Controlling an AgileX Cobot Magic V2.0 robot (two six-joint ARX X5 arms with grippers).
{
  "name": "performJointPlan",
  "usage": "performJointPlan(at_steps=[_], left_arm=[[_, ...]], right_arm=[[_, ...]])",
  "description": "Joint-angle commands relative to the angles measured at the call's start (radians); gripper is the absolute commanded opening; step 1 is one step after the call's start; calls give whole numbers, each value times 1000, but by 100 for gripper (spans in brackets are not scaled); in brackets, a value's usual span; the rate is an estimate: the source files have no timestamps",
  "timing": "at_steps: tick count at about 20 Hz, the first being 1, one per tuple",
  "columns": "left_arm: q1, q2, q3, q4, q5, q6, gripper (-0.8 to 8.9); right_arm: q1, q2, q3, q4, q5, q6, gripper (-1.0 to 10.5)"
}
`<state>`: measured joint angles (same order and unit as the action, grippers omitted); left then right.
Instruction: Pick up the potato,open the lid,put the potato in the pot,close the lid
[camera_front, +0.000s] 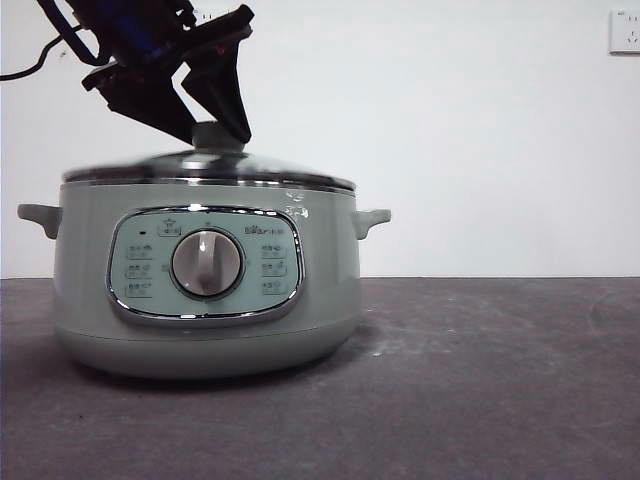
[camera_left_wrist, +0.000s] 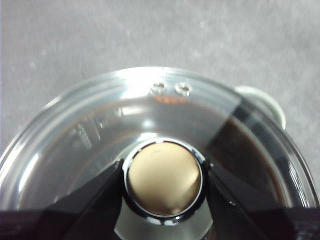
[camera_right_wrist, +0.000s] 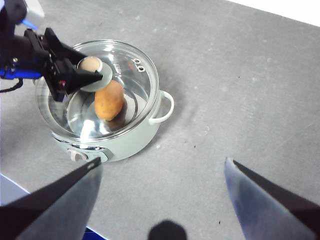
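From the front, the pot (camera_front: 205, 290) stands on the dark bench (camera_front: 480, 380) with the lid (camera_front: 205, 172) seated level on its rim, and the left gripper (camera_front: 217, 135) reaches down from the upper corner with its jaws on either side of the pale green knob (camera_front: 218, 137). The left wrist view looks straight down on that knob (camera_left_wrist: 163, 178): the two black jaws sit tight against its sides, pinching it, with the glass dome and steel rim spread around it. The right wrist view, from higher and off to one side, shows the potato (camera_right_wrist: 109, 100) already lying inside the pot (camera_right_wrist: 125, 140) under the glass, while the right gripper (camera_right_wrist: 160, 197) hangs spread wide and empty, well apart from the cooker. The step in hand appears to be finishing the closing: check the rim sits flush all round, then part the jaws evenly so neither drags the knob sideways, and lift straight up to avoid tipping the lid.
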<state>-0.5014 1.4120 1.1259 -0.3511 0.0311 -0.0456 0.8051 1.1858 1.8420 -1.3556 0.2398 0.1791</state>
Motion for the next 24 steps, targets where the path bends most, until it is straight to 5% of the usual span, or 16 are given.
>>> performJointPlan(at_steps=[1,7,10,20,24], left_arm=[[-8,10,14,-5,2,-14,-8],[-10,10,14,-75,-3,-6,44],[-10,10,14,-72,-3,-6,453],[-11,-72,43,-77,8,-8,468],[-11,-204,43,-145,93,-14,452]], right_arm=[[0,-8,-1,-12,6,15,405],[0,-9,-1,-12,6,15,405],[0,-9,-1,-12,6,15,405],[0,-9,-2,-14,6,14,405],[0,-9,-5,-16,6,14,405]])
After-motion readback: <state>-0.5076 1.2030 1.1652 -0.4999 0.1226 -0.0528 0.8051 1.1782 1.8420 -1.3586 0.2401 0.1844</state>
